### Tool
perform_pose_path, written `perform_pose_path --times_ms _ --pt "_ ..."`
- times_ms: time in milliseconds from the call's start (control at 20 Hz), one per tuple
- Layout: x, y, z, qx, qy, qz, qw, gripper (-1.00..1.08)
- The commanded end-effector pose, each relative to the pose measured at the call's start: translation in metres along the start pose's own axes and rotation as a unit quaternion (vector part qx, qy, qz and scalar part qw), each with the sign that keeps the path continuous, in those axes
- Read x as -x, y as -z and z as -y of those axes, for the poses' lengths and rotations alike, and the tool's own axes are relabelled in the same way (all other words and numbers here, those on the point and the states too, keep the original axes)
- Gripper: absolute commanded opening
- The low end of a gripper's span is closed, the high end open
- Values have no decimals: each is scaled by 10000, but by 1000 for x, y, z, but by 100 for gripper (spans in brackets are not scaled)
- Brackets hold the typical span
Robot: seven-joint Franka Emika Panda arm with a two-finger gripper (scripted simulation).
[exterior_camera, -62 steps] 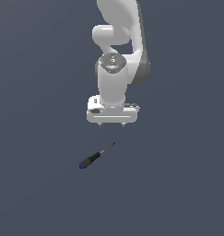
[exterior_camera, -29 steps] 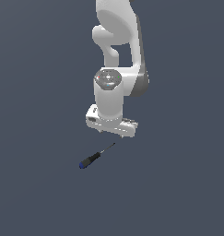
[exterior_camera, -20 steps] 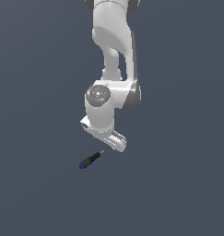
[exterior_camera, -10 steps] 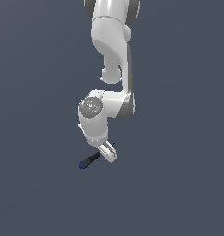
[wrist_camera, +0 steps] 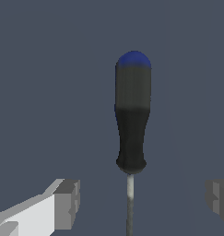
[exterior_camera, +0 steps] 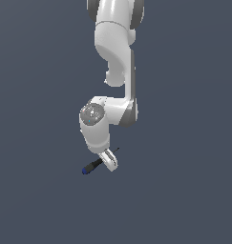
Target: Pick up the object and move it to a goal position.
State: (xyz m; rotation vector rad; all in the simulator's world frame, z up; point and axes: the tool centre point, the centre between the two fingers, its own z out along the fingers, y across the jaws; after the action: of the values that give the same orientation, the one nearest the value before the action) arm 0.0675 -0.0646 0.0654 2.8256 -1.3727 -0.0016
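Screwdriver lying flat on the dark table, blue butt end toward the exterior view's left, thin shaft running under the arm's wrist. Looming over it, the white arm folding down from above, wrist bent low over the shaft end. Hanging just above the table, the tool standing wide, fingers straddling the shaft right below the handle's collar, neither pad touching metal as far as the wrist view shows. Not yet gripping anything. Judging the step as the final descent before closing: worth sliding a little toward the handle, since the thick black grip offers far more surface than the slim shaft, which looks prone to rolling or slipping between flat pads. Keeping the pads square across the long axis, settling low enough to catch the widest part without scraping the table, then closing evenly from both sides. Lifting only after a firm, centred hold, to avoid the butt end drooping.
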Motion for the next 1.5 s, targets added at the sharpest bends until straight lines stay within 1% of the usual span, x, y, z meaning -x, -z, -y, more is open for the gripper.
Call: perform_pose_path --times_ms 0,200,500,800,850,1450 --pt "0 -1 0 -1 0 -1 10000 100" --pt "0 -13 0 -2 -6 -1 10000 100" --pt "0 -43 -1 -3 -24 -2 10000 100" --pt "-1 -50 0 -3 -27 -3 10000 100" --pt "-1 -50 0 -3 -27 -3 10000 -100" --pt "0 -49 0 -3 -27 -3 10000 -100"
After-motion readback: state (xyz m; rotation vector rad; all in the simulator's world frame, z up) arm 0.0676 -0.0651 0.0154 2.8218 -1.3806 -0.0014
